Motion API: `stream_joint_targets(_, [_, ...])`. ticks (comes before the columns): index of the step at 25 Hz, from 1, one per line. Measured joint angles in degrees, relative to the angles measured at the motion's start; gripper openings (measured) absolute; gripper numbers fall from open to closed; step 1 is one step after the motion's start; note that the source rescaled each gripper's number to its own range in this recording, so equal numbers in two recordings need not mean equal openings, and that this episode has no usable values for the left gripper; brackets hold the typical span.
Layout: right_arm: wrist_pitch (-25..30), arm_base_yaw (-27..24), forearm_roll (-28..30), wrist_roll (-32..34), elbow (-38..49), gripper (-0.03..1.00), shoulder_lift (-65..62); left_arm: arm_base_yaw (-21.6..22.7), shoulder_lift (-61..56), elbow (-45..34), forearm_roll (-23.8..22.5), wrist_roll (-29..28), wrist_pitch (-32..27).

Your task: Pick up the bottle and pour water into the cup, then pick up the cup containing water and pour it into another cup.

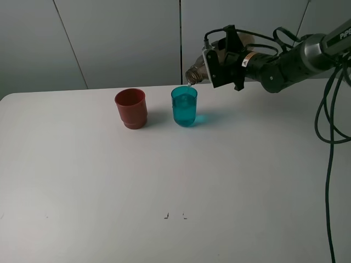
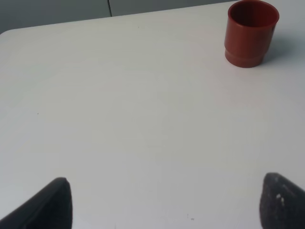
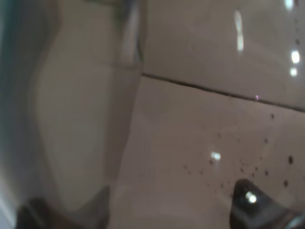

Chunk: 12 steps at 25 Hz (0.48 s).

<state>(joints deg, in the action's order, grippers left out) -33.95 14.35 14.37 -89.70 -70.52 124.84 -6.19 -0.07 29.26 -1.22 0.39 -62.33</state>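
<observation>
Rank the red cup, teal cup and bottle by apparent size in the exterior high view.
1. Red cup, slightly wider.
2. Teal cup, similar height.
3. Bottle: mostly hidden, only parts of it show, so its true size is unsure.

Arm lettering (image 1: 341, 36): white characters "PiPE" on the dark upper link of the right arm (image 1: 307, 52), seen in the exterior high view. The word is cut off by the picture's edge.
Wrist label (image 1: 248, 59): small white and orange sticker on the same arm, just behind the right gripper (image 1: 215, 68). Its print is too small to read.
Corner ticks (image 1: 166, 216): two short dark marks on the table (image 1: 82, 192) near its front edge. They are plain strokes, not characters.
Wrist views: no legible writing.
</observation>
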Motion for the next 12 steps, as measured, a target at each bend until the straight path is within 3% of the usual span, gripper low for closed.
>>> stream_joint_targets(12, [3.5, 0.0, 0.0, 19.7, 0.6, 0.01, 0.0, 0.0, 0.0, 0.0, 0.0, 0.0, 0.0])
